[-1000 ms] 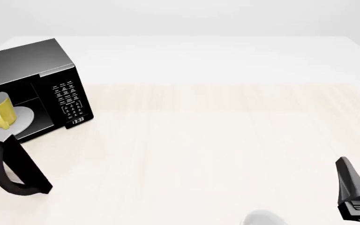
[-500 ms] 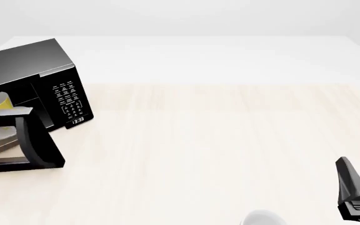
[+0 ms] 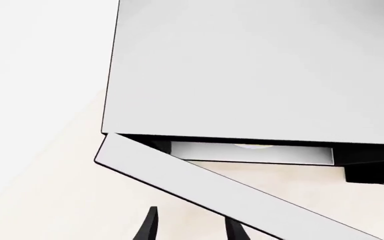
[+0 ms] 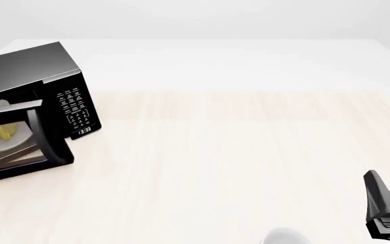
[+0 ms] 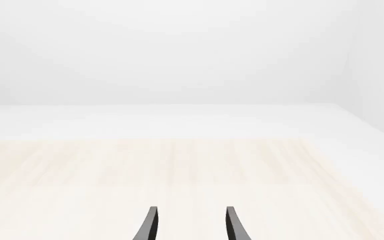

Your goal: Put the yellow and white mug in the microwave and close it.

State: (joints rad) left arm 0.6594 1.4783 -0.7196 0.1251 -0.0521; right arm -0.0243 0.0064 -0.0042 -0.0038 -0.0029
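Observation:
The black microwave (image 4: 29, 68) stands at the table's far left, its keypad panel (image 4: 75, 109) facing me. Its glass door (image 4: 42, 137) is partly swung in and still ajar. The yellow and white mug (image 4: 2, 132) sits inside on the white turntable plate (image 4: 8, 142), seen dimly through the door glass. In the left wrist view the microwave's top (image 3: 259, 70) fills the frame, with the door (image 3: 199, 182) slanting below it. My left gripper (image 3: 192, 230) is open and empty, just outside the door. My right gripper (image 5: 192, 227) is open and empty over bare table.
The right arm's black body (image 4: 385, 208) sits at the table's front right. A white rounded object (image 4: 283, 237) shows at the bottom edge near it. The light wooden table (image 4: 235, 152) stretches from the microwave to the right arm.
The microwave door has swung from wide open toward the front of the oven and now covers the mug. The right arm has not moved.

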